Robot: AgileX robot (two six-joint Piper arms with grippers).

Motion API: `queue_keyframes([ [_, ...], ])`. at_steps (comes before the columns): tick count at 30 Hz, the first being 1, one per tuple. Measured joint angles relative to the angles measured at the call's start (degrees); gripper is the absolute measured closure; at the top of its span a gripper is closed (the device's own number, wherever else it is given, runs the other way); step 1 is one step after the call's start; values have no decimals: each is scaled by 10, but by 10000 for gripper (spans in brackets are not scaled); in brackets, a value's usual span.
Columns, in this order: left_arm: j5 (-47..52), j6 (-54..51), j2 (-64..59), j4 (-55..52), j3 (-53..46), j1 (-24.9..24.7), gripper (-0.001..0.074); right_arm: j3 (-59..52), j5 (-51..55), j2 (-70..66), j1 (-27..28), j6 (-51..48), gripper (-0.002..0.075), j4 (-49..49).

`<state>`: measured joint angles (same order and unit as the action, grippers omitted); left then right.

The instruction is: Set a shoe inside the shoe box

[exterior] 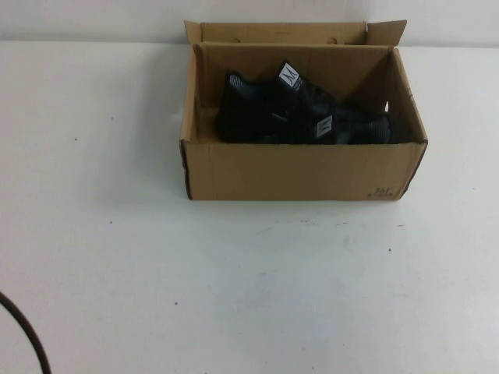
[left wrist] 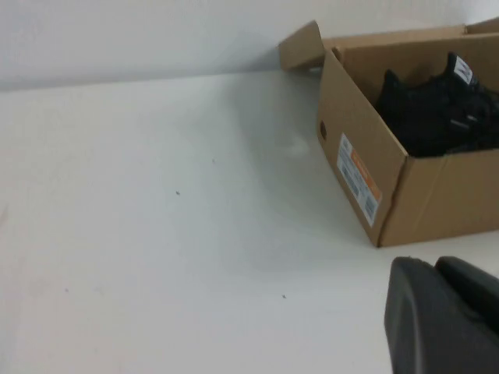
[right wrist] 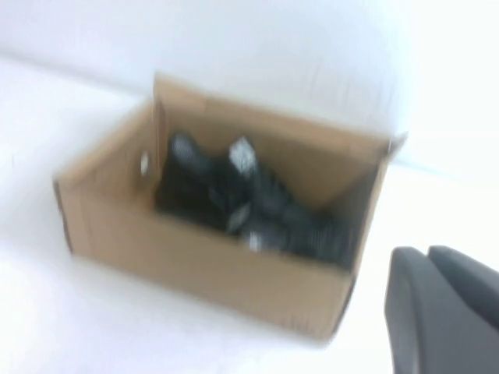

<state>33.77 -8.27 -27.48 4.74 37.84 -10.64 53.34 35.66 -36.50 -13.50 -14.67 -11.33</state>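
Since black knit sneakers (exterior: 296, 109) fill the brown cardboard shoe box (exterior: 300, 171), we park left end effector (left wrist: 444, 319) and right end effector (right wrist: 444, 312), both shut and empty.

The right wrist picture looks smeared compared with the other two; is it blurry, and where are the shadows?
Yes: in the right wrist view the shoe box and shoes are smeared, with the right gripper a dark blur at the corner. The left wrist view is sharper, its box label readable as a patch, left gripper dark at the edge. The high view shows a soft shadow left of the box and a dim interior.
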Motion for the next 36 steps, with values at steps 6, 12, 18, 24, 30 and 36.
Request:
queue_keyframes([
  [6,2,1,4,36,-44,0,736,-196,-53,130,0,-8,741,4],
  [12,6,1,4,45,-45,0,736,-307,-104,214,0,-10,741,6],
  [18,7,1,4,45,-45,0,736,-332,-106,230,0,0,741,-26],
  [24,12,2,4,45,-45,0,736,-336,-113,230,0,3,741,-62],
  [30,15,2,4,45,-45,0,736,-343,-100,230,0,3,741,-69],
  [36,15,2,4,42,-45,0,736,-344,-73,230,0,3,741,-70],
])
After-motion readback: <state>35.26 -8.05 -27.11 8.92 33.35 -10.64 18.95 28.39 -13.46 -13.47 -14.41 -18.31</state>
